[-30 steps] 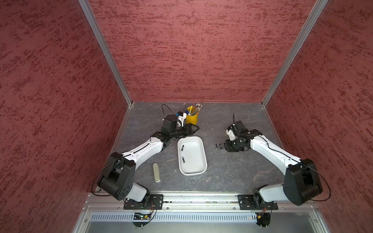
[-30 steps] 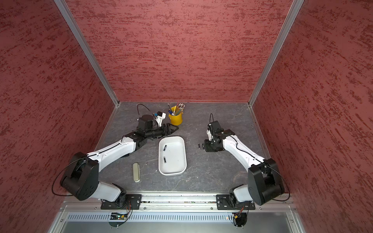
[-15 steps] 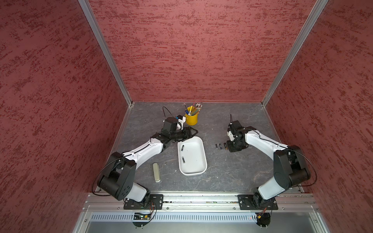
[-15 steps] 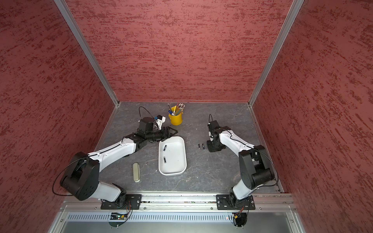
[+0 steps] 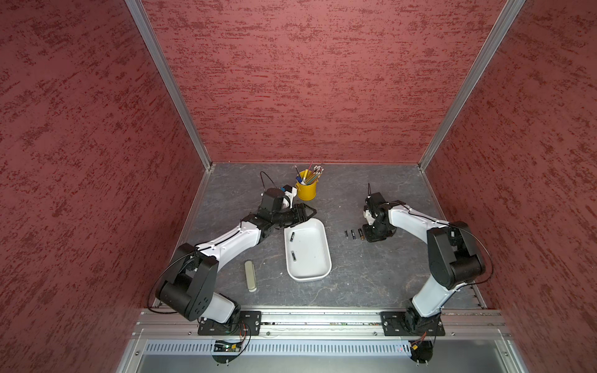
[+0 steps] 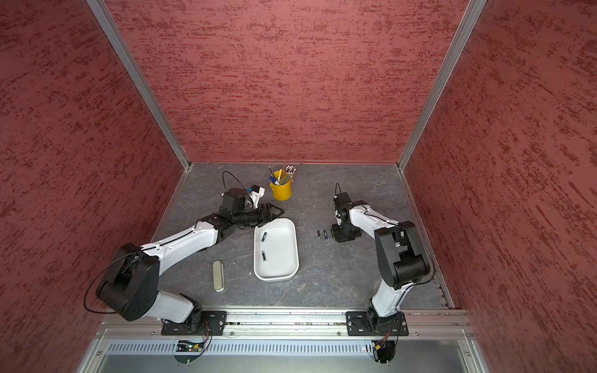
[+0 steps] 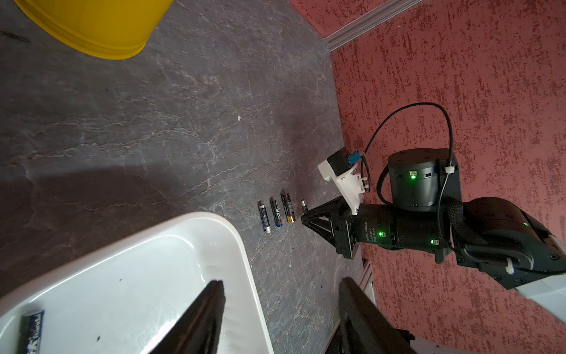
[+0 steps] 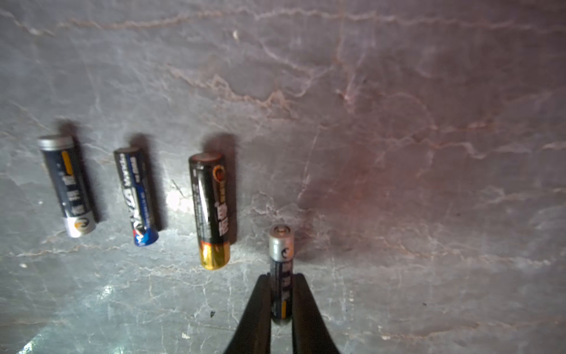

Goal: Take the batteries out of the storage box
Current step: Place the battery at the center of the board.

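The white storage box (image 5: 311,258) (image 6: 281,258) lies mid-table with two batteries inside (image 5: 292,236) (image 5: 293,255); one of them shows in the left wrist view (image 7: 30,331). Right of the box, three batteries (image 5: 352,233) (image 8: 209,211) lie in a row on the table. My right gripper (image 8: 281,277) (image 5: 365,238) is shut on a fourth battery (image 8: 281,245) just beside that row, low over the table. My left gripper (image 7: 281,282) (image 5: 308,213) hangs open and empty over the box's far rim (image 7: 245,245).
A yellow cup of pencils (image 5: 306,190) stands behind the box, close to my left wrist. A slim beige case (image 5: 250,280) lies left of the box's near end. Red walls enclose the table on three sides.
My right arm's elbow has swung inward while its gripper stayed by the battery row, still holding the battery. The left gripper has edged slightly toward the box's far rim.
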You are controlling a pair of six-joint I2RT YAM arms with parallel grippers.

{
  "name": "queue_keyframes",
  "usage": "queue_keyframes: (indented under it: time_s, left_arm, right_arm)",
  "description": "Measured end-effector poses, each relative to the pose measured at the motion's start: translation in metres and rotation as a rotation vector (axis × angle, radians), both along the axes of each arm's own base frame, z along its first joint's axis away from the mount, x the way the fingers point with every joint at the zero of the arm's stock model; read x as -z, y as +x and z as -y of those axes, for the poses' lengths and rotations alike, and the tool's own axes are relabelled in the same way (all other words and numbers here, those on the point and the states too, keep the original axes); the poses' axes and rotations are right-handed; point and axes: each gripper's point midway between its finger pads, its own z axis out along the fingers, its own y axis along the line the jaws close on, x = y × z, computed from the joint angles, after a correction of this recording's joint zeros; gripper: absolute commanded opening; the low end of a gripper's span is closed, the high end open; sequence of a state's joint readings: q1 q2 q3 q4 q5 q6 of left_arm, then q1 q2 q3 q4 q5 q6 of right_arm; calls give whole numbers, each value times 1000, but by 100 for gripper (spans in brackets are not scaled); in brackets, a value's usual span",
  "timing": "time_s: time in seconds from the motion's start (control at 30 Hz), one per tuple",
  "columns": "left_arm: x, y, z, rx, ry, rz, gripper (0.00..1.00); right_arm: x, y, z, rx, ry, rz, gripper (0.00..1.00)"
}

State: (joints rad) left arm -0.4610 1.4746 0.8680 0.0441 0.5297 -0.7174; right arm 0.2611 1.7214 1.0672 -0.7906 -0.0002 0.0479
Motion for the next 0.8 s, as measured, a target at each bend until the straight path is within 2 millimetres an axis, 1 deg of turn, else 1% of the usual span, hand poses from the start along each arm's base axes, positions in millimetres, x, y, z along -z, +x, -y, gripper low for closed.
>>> queue_keyframes:
  time_s: [0.17,0.3,0.47,0.53,0.8]
  left_arm:
    - [5,1,-1,-4,3,-12,63]
    - [6,1,0,-3,3,-13,62]
    - [6,1,0,-4,3,-13,62]
    - [6,1,0,-4,3,-13,62]
    - [8,0,-1,-3,5,-17,62]
  right_arm:
    - [-1,6,-3,2,18,10,16]
    - [3,8,-4,2,20,1,16]
    - [12,5,-3,-1,13,-30,18]
    - [12,5,-3,-1,13,-30,20]
    - [12,5,-3,-1,13,-30,21]
